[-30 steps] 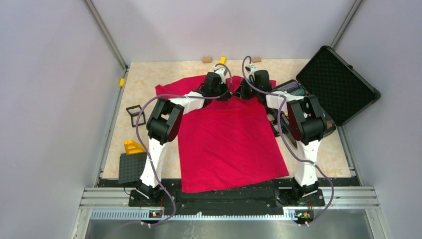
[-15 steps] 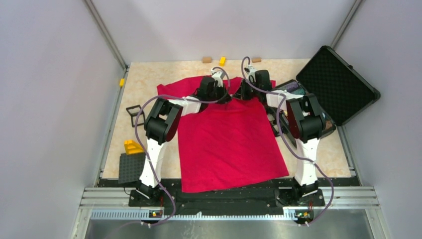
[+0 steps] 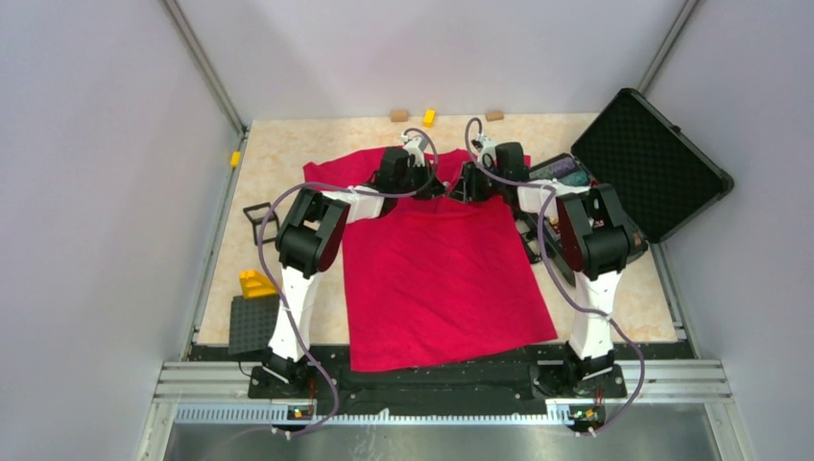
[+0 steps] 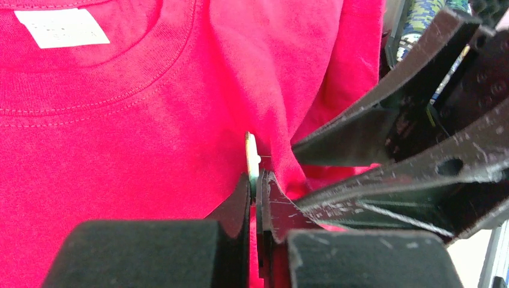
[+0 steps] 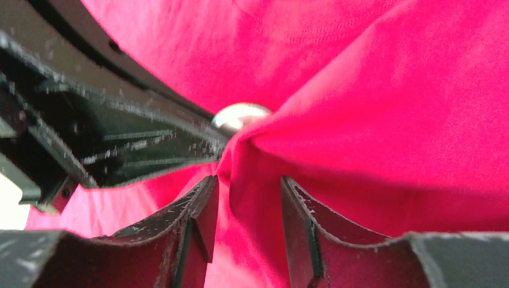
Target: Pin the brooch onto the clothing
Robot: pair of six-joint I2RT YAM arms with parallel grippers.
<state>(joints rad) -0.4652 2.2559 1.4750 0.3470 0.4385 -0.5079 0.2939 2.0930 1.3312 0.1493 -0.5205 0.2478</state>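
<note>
You have the tiny round greenish-tan brooch [image 4: 252, 157] pinched edge-on in your left claw [image 4: 256, 181], whose tips are closed tight on it. It sits just below the collar of the bright red soft-fabric T-shirt [image 3: 442, 279], against a raised fold. Your right claw [image 5: 247, 186] faces it, jaws narrowly parted with that fold running between them. The shirt lies on the beige stone-patterned worktop [image 3: 288, 144], with an open black foam-lined case [image 3: 653, 158] at its right.

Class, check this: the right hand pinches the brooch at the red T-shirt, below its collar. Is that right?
No. It is the left hand that pinches the brooch at the red T-shirt, below its collar; the left wrist view shows it.
</note>
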